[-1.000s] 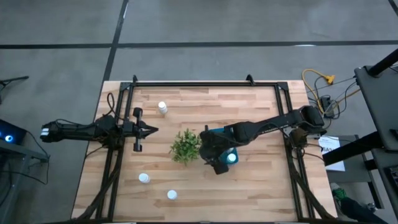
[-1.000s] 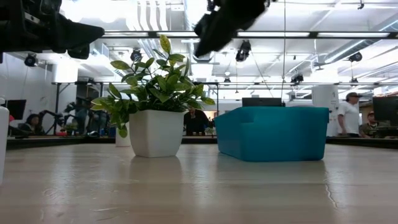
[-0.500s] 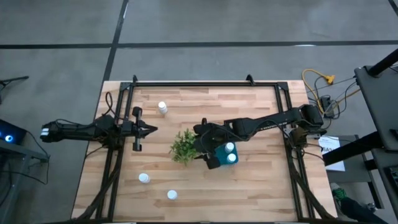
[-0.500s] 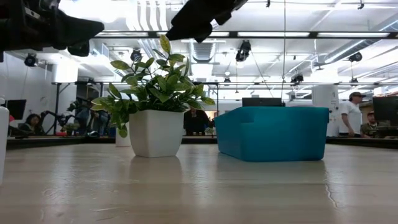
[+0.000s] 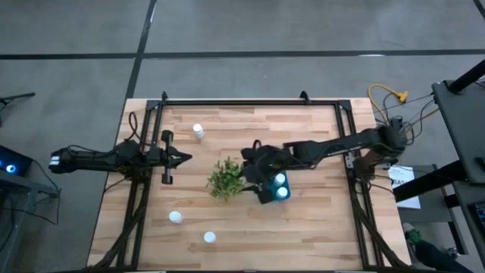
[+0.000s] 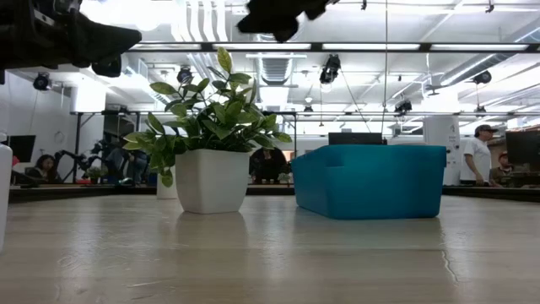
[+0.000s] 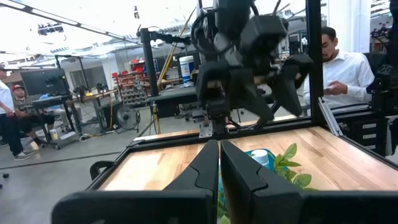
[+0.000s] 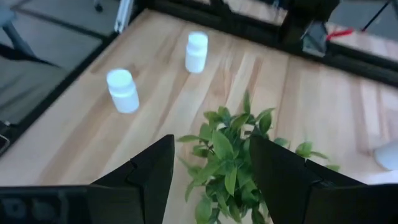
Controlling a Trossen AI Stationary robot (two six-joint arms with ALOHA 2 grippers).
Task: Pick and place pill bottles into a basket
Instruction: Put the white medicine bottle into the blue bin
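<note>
- taking the potted plant (image 5: 226,179) as the landmark: nearest the front edge of the table (image 5: 318,227), two pill bottles stand well clear of the plant on its left-arm side, one (image 5: 209,237) at the front and one (image 5: 176,218) a little behind it; both also show in the right wrist view (image 8: 122,90) and (image 8: 196,51).
- just beside the plant, on its right-arm side, sits the teal basket (image 6: 371,180), with two pill bottles (image 5: 280,186) visible inside it as pale caps.
- the right gripper (image 5: 256,168) hangs above the gap between plant and basket, fingers spread and empty, its wrist camera looking down onto the leaves.
- the change: a second ago this gripper covered the basket and only one cap showed; since then it has slid off toward the plant, and a second cap shows in the basket. i judge a bottle has just been dropped in and the arm is heading for the next one.
- the left gripper (image 7: 219,163) waits level with the plant on its far left, near the table's left edge, clenched on nothing.
- beyond the plant, toward the back edge, a third loose pill bottle (image 5: 198,131) stands alone.
- so three bottles are still out on the wood; any others i cannot see.
</note>
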